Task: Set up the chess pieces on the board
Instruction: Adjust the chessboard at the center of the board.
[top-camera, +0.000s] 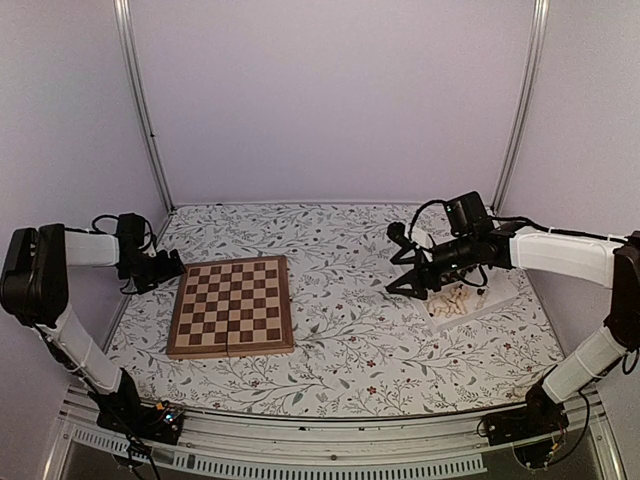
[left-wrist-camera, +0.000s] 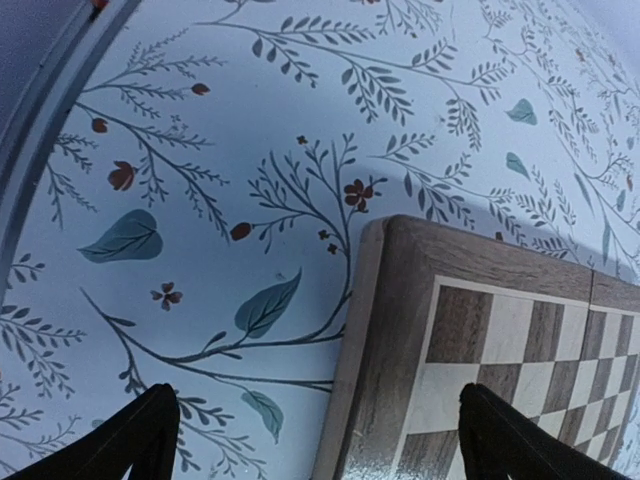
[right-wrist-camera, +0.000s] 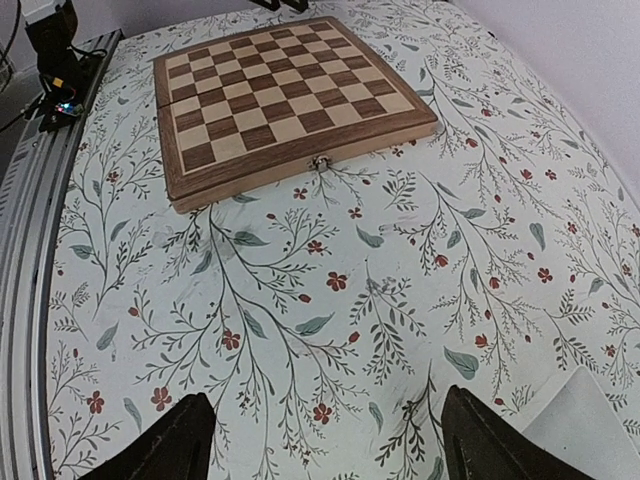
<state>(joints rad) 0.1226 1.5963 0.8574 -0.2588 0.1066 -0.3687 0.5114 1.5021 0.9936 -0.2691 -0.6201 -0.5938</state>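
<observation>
The chessboard (top-camera: 232, 305) lies flat and bare on the flowered cloth, left of centre. My left gripper (top-camera: 172, 265) hovers open and empty at its far left corner. In the left wrist view (left-wrist-camera: 315, 450) the board's corner (left-wrist-camera: 480, 330) lies between the black fingertips (left-wrist-camera: 135, 440). My right gripper (top-camera: 396, 262) is open and empty above the cloth, just left of a white tray (top-camera: 500, 298). The tray holds several pale chess pieces (top-camera: 455, 300). In the right wrist view (right-wrist-camera: 325, 445) the board (right-wrist-camera: 280, 90) lies far ahead. Some dark pieces show in the tray.
The tray's corner (right-wrist-camera: 585, 425) shows at the lower right of the right wrist view. Metal frame posts (top-camera: 145, 110) stand at the back corners, and a rail (top-camera: 300, 440) runs along the near edge. The left arm's base (right-wrist-camera: 55, 50) sits at the front left.
</observation>
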